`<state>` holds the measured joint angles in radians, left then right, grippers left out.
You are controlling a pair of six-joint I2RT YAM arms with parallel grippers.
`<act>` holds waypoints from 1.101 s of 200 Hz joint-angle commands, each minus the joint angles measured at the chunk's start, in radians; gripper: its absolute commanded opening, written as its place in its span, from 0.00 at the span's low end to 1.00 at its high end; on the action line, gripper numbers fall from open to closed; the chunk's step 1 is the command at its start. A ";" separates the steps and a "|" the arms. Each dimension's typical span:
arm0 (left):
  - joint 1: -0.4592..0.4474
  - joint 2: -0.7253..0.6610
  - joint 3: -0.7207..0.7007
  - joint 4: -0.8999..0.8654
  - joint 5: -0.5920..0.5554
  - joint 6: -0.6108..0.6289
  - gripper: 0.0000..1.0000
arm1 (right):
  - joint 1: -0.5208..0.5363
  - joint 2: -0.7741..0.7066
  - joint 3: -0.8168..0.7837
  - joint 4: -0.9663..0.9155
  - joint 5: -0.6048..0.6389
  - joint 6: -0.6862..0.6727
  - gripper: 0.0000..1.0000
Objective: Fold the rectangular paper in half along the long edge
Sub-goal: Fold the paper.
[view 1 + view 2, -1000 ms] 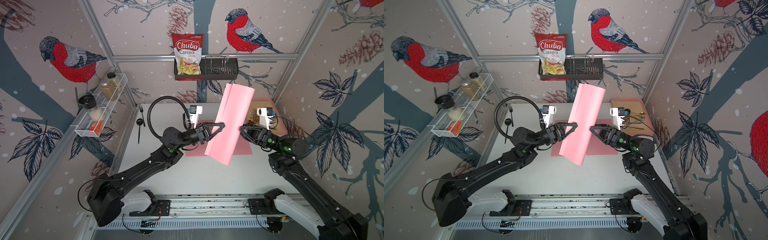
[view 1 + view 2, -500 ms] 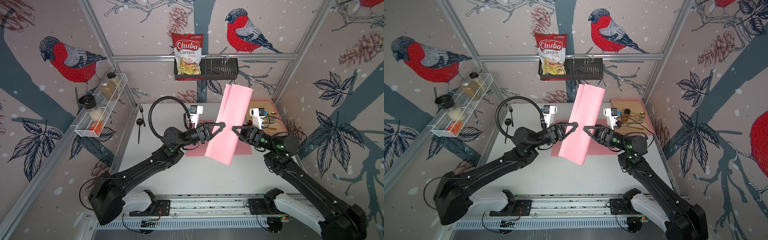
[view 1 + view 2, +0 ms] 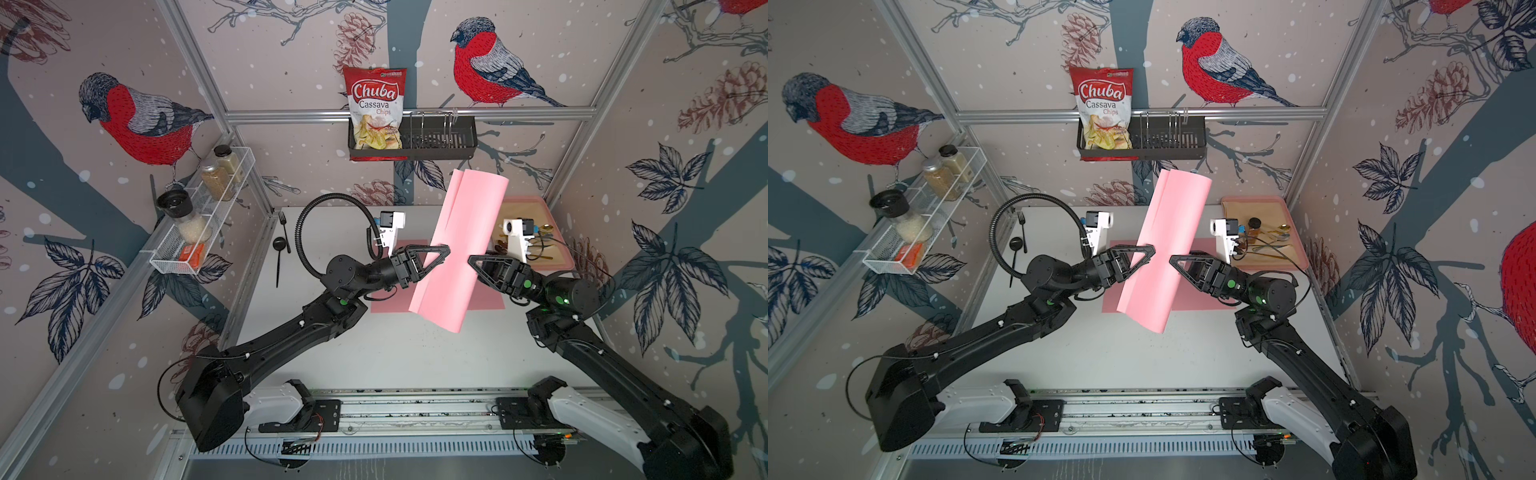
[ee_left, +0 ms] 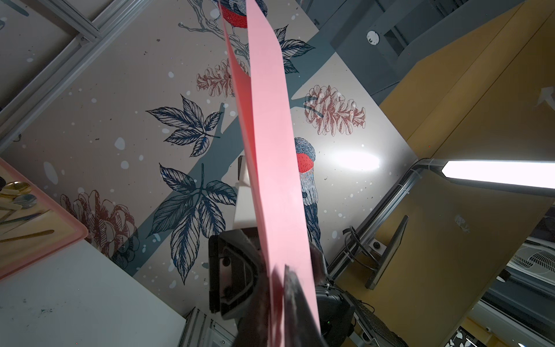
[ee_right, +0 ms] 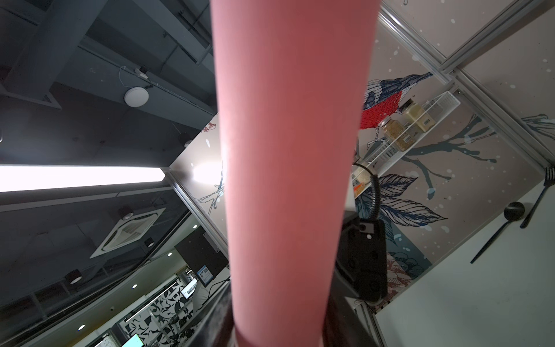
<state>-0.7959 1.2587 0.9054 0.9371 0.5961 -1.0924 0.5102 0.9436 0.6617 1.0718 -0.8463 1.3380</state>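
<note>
1. We see the pink paper (image 3: 457, 249) held up in the air above the table (image 3: 374, 353), standing on end between the two arms. It is tilted, with its upper end leaning toward the back wall.
2. The sheet is bent over on itself into two layers. The bend is rounded, not a sharp crease, and it faces the right arm. The two free long edges lie on the left arm's side.
3. The left end effector (image 3: 446, 250) is pressed together on those free edges, near the middle of the sheet's height. In the left wrist view its fingers (image 4: 295, 303) pinch both layers of the paper (image 4: 270, 150).
4. The right end effector (image 3: 471, 259) meets the rounded bend from the opposite side. In the right wrist view the paper (image 5: 285, 150) runs between its fingers (image 5: 333, 315), which stand apart on either side of the bend. We cannot tell whether they squeeze it.
5. Below the raised paper a flat pink sheet (image 3: 388, 303) lies on the table.
6. A black spoon (image 3: 280, 249) and a fork (image 3: 284, 224) lie near the table's left edge, well apart from the paper.
</note>
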 commanded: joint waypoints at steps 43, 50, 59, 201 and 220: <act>-0.003 -0.006 -0.002 0.060 -0.001 0.002 0.15 | 0.009 0.005 0.015 0.036 0.003 -0.001 0.35; -0.002 -0.006 -0.003 0.062 0.002 0.000 0.16 | 0.008 0.004 0.019 0.023 0.003 -0.010 0.34; -0.003 -0.007 -0.003 0.064 0.002 0.000 0.18 | 0.009 0.001 0.022 0.003 0.004 -0.021 0.33; -0.003 0.004 0.001 0.061 0.015 0.001 0.28 | 0.021 -0.051 0.158 -0.527 0.051 -0.358 0.28; -0.003 0.004 0.000 0.062 0.014 0.000 0.28 | 0.024 -0.058 0.181 -0.611 0.067 -0.413 0.28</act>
<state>-0.7959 1.2633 0.9024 0.9375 0.6018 -1.0950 0.5297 0.8948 0.8150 0.5873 -0.8085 1.0340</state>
